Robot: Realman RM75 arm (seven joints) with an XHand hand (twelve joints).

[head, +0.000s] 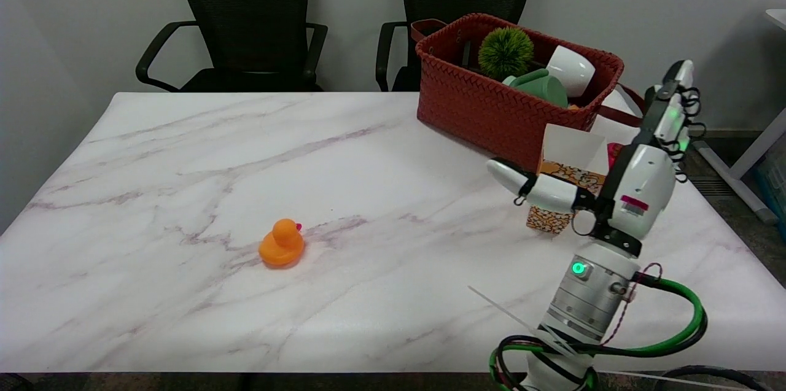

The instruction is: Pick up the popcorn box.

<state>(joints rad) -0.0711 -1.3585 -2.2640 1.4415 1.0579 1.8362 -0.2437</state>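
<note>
Partly hidden: the popcorn box (568, 161) stands at the table's (245, 151) right, just near of the basket (485, 102), its right side and middle covered by the right hand (614, 185). Thumb crosses the box front; other fingers rise behind. Actual contact or grip cannot be told. Duck (282, 243) sits well left.

An office: mesh office chairs (245, 16) behind a marble-patterned table (184, 151).
</note>
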